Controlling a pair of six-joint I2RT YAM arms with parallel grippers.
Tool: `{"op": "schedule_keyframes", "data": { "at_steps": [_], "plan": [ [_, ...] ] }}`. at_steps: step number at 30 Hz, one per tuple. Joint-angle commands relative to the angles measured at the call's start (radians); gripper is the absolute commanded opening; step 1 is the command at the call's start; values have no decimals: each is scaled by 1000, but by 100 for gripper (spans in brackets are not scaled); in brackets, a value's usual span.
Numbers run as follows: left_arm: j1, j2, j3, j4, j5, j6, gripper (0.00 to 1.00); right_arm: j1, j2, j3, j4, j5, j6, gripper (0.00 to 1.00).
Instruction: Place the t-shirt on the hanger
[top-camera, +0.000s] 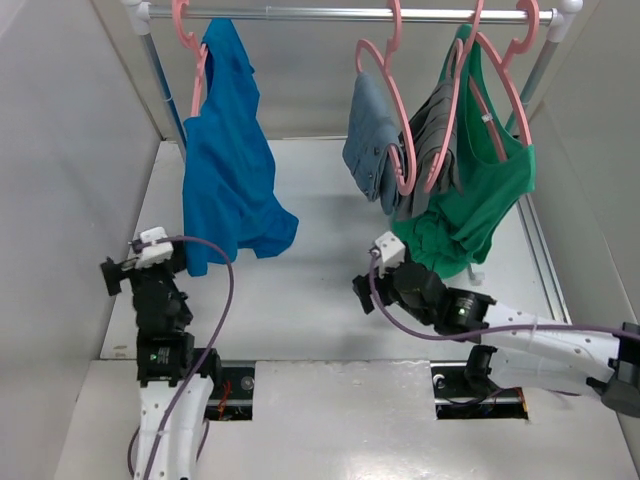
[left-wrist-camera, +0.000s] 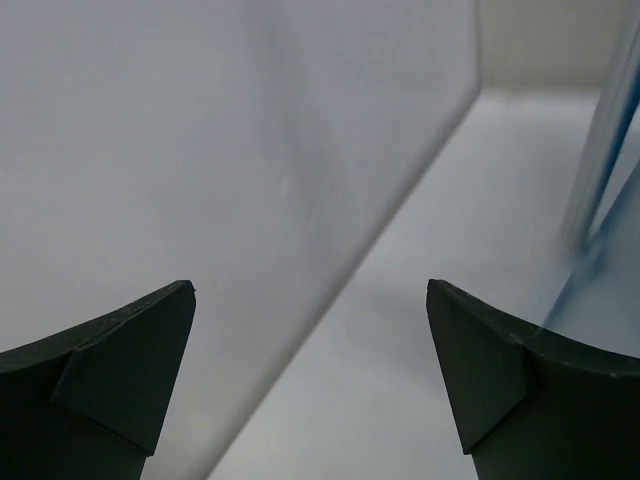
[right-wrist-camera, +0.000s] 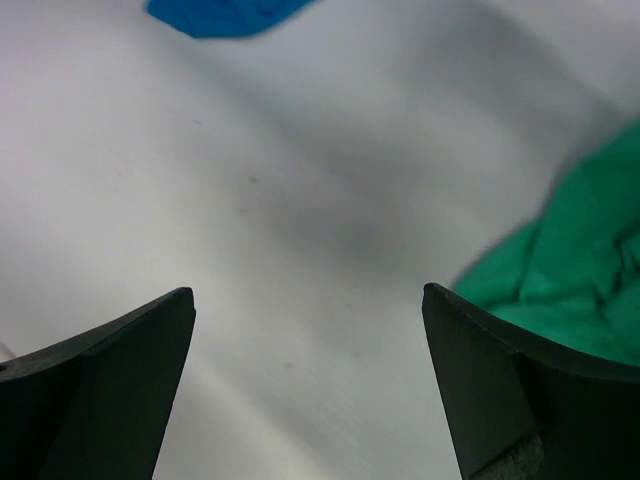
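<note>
White-walled booth (top-camera: 60, 150); t-shirt (top-camera: 225, 190) hides most of hanger (top-camera: 197, 85); left claw (left-wrist-camera: 310, 285) and right claw (right-wrist-camera: 308, 290) gape empty.

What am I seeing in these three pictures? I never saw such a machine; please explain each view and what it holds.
This is a robot with two arms bolted at the near edge of a white table. The large picture looks down from above and behind them: left arm on the left, right arm on the right. The other two pictures come from cameras on the wrists; the dark wedges are the fingers of the left gripper and the right gripper. Both stand open and hold nothing. Clothes hang from a metal rail above the table: a blue t-shirt on a pink hanger, two grey garments and a green tank top.
</note>
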Motion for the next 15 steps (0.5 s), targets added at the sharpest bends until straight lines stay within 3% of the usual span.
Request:
{"op": "schedule_keyframes", "data": {
  "at_steps": [1,7,12,15],
  "plan": [
    [23,-63,-119,21,-122,72,100,2,-153,-105,26,202,192,100],
    [77,-74,-196,-62,-21,60,100,2,-423,-291,9,347,306,100],
    [77,-56,-196,-111,77,69,100,2,-572,-303,-176,453,467,100],
    [77,-56,-196,-120,108,69,100,2,-607,-280,-251,467,477,100]
  ]
}}
